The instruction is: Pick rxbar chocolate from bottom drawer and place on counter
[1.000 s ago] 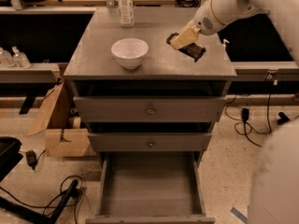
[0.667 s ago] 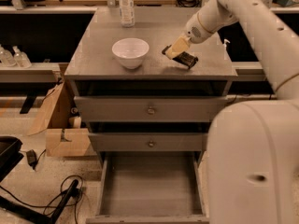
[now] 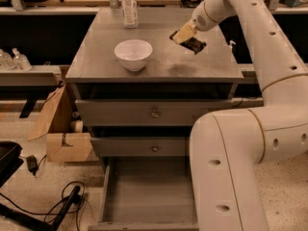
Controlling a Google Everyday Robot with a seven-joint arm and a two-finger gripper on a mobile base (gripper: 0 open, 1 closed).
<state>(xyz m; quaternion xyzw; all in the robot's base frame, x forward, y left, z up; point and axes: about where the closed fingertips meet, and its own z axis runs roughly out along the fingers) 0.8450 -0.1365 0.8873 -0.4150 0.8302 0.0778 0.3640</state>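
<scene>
My gripper (image 3: 186,34) is over the right rear part of the grey counter (image 3: 96,64), to the right of the white bowl. It is shut on the rxbar chocolate (image 3: 194,44), a small black bar that hangs tilted a little above the counter top, with its shadow below it. The bottom drawer (image 3: 105,191) is pulled open at the foot of the cabinet. Its visible grey floor holds nothing; my arm hides its right side.
A white bowl (image 3: 133,53) stands on the counter's left middle and a clear bottle (image 3: 128,6) at its back. My arm's thick white body (image 3: 226,172) fills the front right. A cardboard box (image 3: 67,146) and cables (image 3: 62,203) lie on the floor at left.
My gripper has moved toward the back of the counter with the bar still in it. My arm's thick body has swung into the front right and now covers part of the drawers.
</scene>
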